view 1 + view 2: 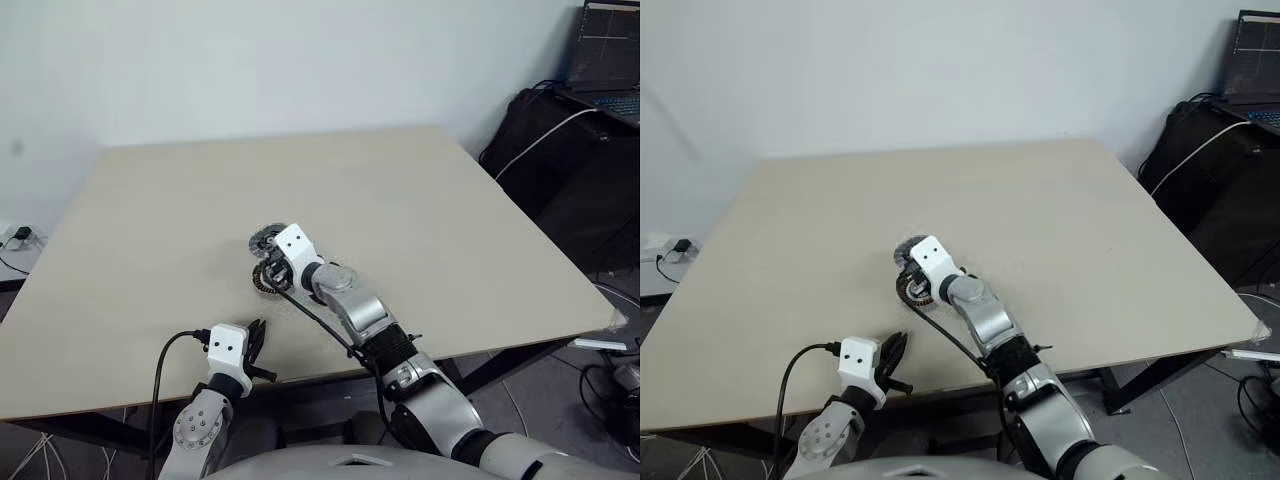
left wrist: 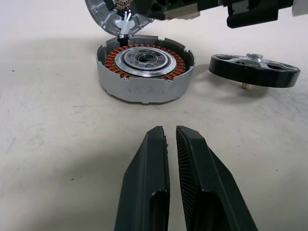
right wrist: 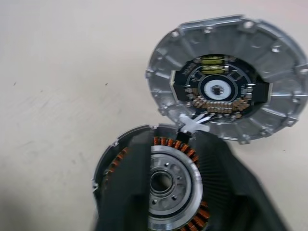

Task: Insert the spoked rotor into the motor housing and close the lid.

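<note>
The motor housing (image 2: 144, 65), a grey cup with copper windings round a silver centre, sits on the table (image 1: 450, 230) with its top uncovered. Its lid (image 3: 226, 79) lies face up just behind it, showing a dark circuit board, and a short white lead (image 3: 195, 124) joins the two. The spoked rotor (image 2: 255, 70) rests tilted on the table beside the housing. My right gripper (image 3: 178, 144) hovers over the housing, its fingers spread, with the windings showing between them. My left gripper (image 2: 171, 139) is shut and empty, near the table's front edge and short of the housing.
The table's front edge (image 1: 300, 385) lies just below my left gripper (image 1: 256, 345). A dark bag (image 1: 570, 170) and a laptop (image 1: 610, 60) stand off the table at the right. A black cable (image 1: 320, 320) runs along my right forearm.
</note>
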